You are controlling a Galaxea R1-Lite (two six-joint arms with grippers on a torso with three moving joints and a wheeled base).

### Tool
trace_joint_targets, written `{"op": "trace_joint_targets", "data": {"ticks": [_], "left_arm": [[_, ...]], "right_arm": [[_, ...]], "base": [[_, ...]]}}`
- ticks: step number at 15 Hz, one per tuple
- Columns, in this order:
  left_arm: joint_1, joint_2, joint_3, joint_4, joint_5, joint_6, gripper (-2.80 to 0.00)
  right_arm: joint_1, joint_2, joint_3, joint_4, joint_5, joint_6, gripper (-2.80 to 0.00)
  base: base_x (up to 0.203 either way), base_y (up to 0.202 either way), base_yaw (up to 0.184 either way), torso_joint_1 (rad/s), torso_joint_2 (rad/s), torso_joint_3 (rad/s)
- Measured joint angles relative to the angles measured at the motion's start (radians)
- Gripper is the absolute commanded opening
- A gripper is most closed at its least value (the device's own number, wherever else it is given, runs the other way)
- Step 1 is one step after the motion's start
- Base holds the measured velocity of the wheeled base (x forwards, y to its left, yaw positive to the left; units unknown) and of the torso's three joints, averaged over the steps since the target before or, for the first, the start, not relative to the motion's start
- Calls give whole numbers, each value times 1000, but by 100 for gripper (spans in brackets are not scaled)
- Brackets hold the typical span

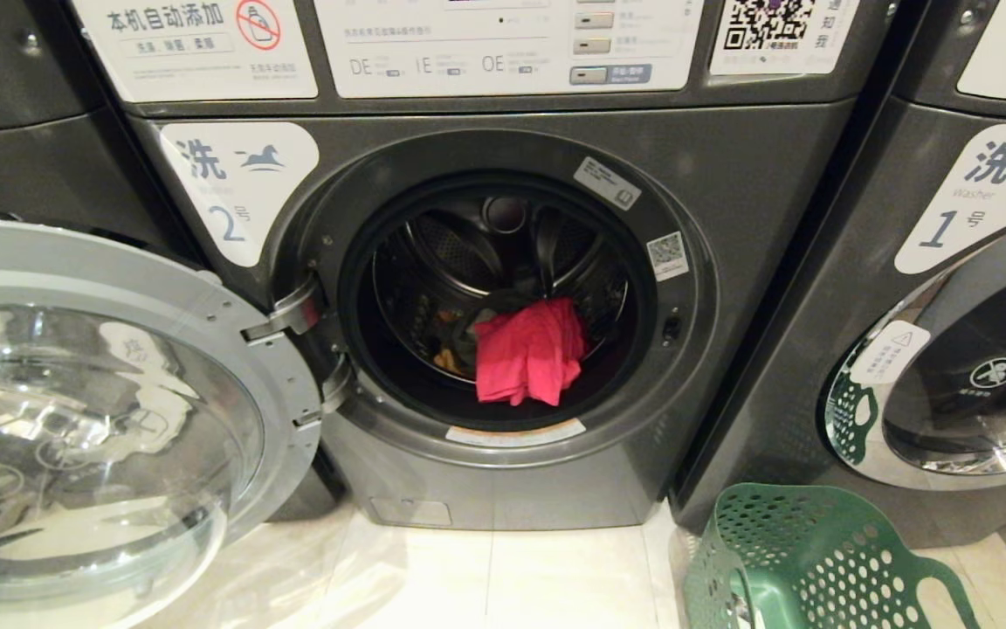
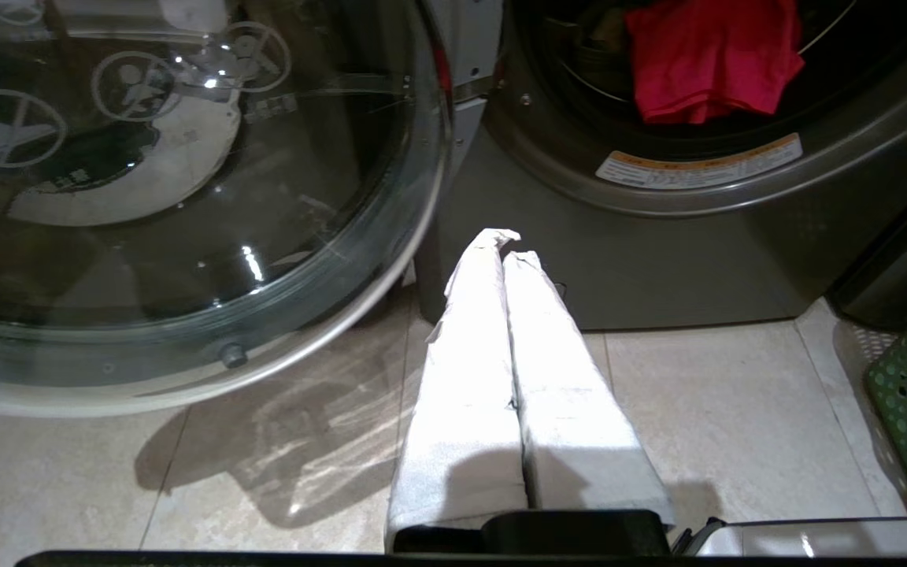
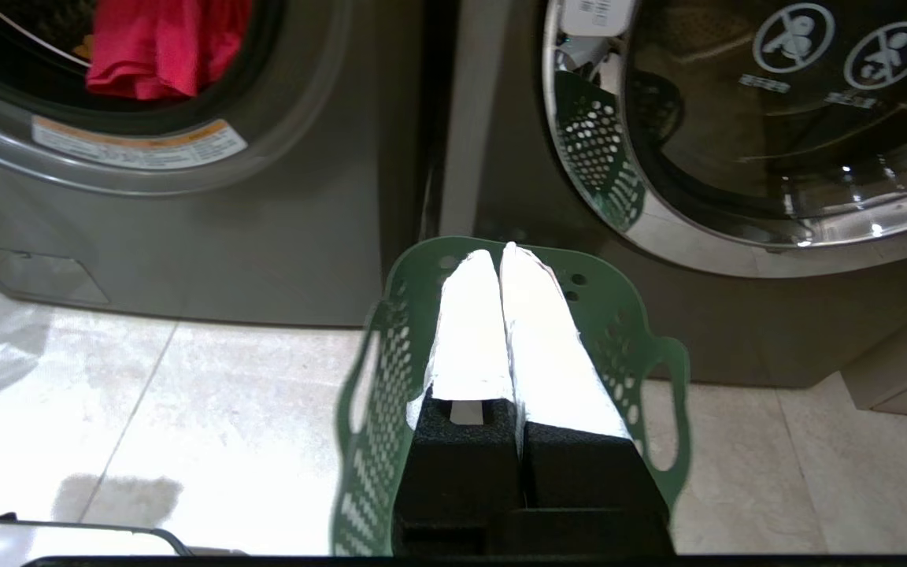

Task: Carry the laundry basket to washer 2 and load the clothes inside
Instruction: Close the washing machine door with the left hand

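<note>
Laundry I count: one pink-red garment draped in the open drum of dark grey washer 2, with dark grey and orange-brown pieces behind it. One green perforated plastic basket sits right, beneath my pressed-together right gripper; left gripper likewise, empty.

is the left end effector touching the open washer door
Apart. In the left wrist view the shut left end effector hangs over the floor tiles, with a clear gap to the rim of the open glass door.

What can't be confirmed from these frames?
- Laundry basket interior: cut off by the head view's bottom edge; right hand covers it in the right wrist view.
- Grey garment: not fully made out; the pink-red garment and drum shadow hide the washer 2 drum's depth.
</note>
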Motion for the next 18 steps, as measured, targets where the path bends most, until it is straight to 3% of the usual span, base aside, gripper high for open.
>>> {"op": "trace_joint_targets", "data": {"ticks": [10, 18], "left_arm": [[-1, 0, 0, -1, 4, -5, -280], [-1, 0, -1, -2, 6, -14, -280]], "right_arm": [[-1, 0, 0, 0, 0, -1, -280], [0, 1, 0, 0, 0, 9, -280]], "base": [[0, 186, -3, 3, 3, 2], [-28, 7, 0, 3, 0, 1]]}}
